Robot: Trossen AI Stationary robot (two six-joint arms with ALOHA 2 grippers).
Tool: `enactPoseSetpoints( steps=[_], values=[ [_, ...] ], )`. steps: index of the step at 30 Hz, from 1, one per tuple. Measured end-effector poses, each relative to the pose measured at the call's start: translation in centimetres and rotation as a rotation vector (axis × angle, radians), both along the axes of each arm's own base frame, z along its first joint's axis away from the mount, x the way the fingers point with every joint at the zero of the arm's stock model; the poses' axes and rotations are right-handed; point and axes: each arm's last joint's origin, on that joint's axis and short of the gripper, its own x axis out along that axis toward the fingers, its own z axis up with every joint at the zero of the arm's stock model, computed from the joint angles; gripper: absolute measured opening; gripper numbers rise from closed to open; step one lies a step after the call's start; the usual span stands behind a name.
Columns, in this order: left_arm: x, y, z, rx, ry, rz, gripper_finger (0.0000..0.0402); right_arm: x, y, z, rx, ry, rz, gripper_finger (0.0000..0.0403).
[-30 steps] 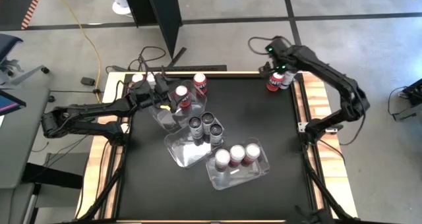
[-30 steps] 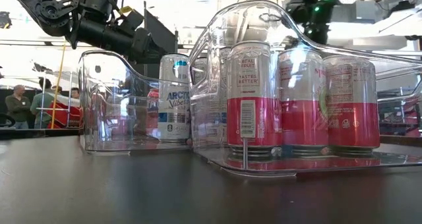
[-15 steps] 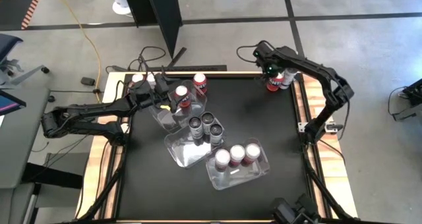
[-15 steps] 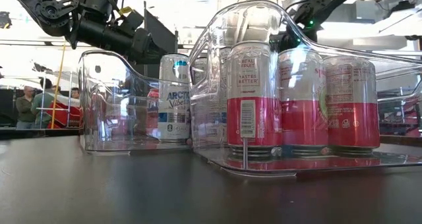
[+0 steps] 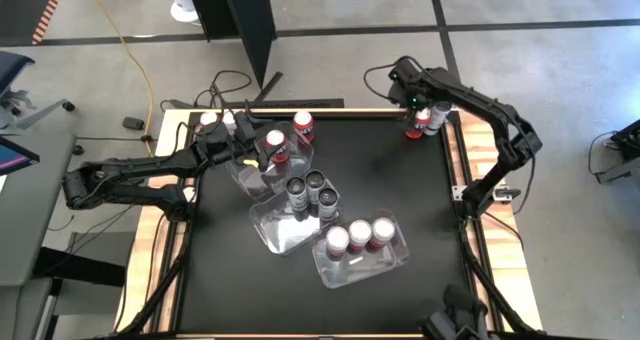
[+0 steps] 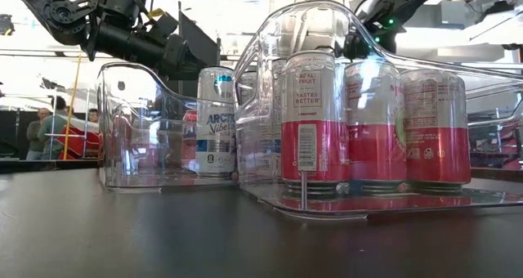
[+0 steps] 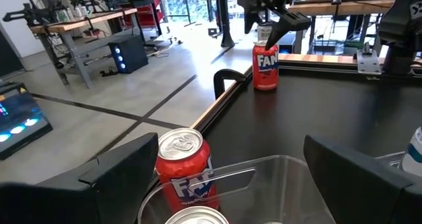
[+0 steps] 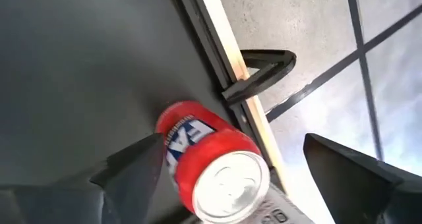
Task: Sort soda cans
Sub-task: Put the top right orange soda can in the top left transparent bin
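Note:
Two soda cans stand at the table's far right corner, a red one and a pale one beside it. My right gripper hangs open above the red can, pointing steeply down, one finger on either side of it, touching nothing. My left gripper waits open and level over the far-left clear tub, which holds a red can. A loose red can stands beyond that tub. Two more cans stand at the far left corner.
The middle tub holds three dark cans. The near tub holds three white-and-red cans. A black clamp grips the wooden far edge by the red can. People show beyond the table's left in the low view.
My right gripper has sunk toward the two cans at the far right corner, shifted a little toward the table's left, and rolled about its own pointing line. The cans and tubs have kept their places.

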Motion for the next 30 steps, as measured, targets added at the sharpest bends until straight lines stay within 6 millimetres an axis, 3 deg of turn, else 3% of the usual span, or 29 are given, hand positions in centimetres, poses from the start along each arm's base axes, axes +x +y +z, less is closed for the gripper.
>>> enactPoseSetpoints(
  steps=[12,30],
  values=[
    [0.0,0.0,-0.2,-0.033,0.002,0.003,0.0376,-1.2,0.1,-0.4,0.075,0.14,0.084,0.04],
    [0.0,0.0,-0.2,-0.008,0.021,0.0,0.0376,-2.5,-0.6,-0.5,0.127,0.11,0.035,0.04]
  ],
)
